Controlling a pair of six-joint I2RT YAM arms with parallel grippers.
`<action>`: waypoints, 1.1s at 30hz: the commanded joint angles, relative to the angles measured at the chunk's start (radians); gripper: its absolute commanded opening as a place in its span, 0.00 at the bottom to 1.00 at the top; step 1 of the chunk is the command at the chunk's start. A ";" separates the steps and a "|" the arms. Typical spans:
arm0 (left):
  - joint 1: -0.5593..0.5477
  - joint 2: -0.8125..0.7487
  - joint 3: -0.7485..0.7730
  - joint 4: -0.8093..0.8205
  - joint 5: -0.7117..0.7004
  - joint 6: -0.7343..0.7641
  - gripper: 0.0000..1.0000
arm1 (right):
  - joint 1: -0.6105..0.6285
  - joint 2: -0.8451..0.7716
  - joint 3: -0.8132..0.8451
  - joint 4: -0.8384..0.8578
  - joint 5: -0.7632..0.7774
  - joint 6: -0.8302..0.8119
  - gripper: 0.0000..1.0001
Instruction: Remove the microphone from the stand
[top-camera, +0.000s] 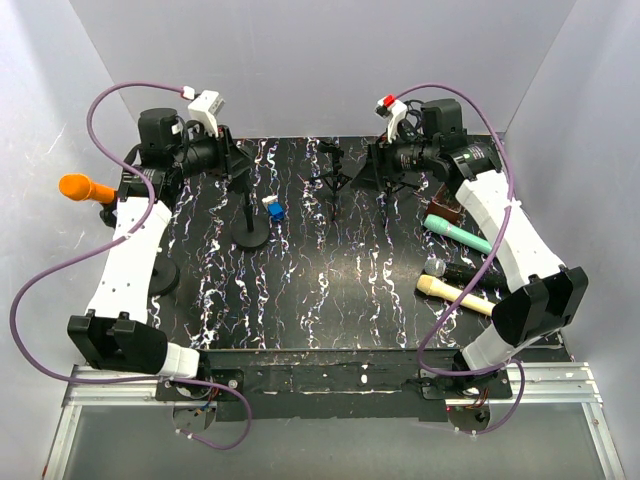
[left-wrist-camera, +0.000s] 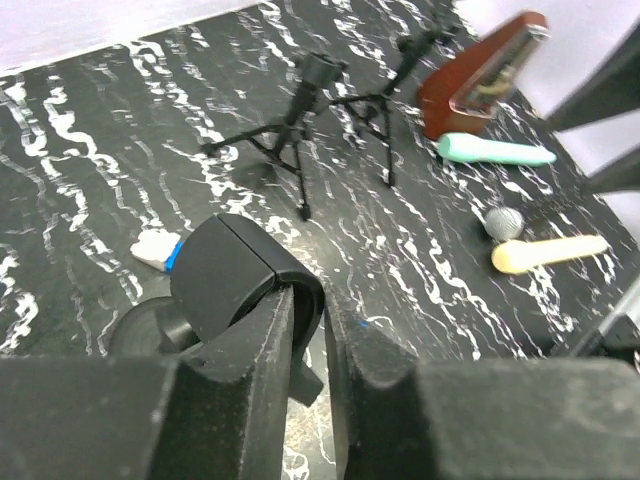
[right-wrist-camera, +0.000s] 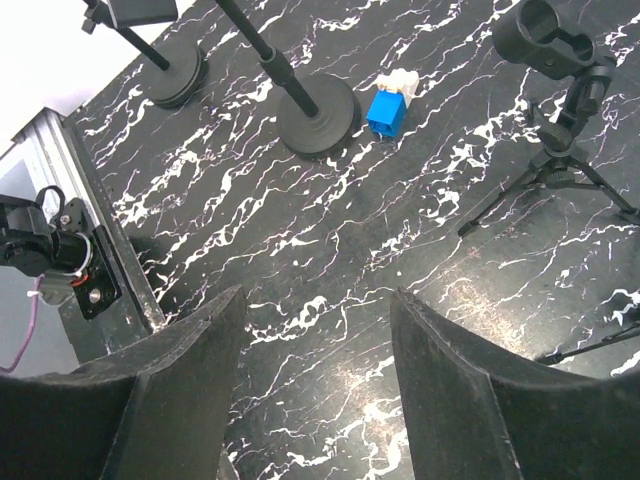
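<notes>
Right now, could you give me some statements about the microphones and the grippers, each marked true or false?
1. The orange microphone lies flat on the table. False: it sits raised at the far left.
2. The right gripper is open and empty. True.
3. The mint green microphone lies on the right side. True.
4. The blue block is right of the tripods. False: it is left of them.
5. The left gripper holds the orange microphone. False: it is at a black clip.

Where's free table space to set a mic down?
Bare: middle-front of the table, between the round stand base and the cream microphone. Crowded: right side around the teal microphone, back with the tripod stands.
</notes>
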 joint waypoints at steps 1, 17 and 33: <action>0.000 -0.005 0.031 -0.040 0.212 0.030 0.13 | 0.002 -0.003 0.024 0.043 -0.040 0.028 0.66; -0.007 0.016 0.048 -0.002 0.611 -0.047 0.00 | 0.126 0.050 0.134 0.005 -0.243 -0.076 0.66; -0.092 -0.002 -0.021 0.033 0.671 0.057 0.00 | 0.244 0.195 0.113 0.063 -0.277 -0.067 0.70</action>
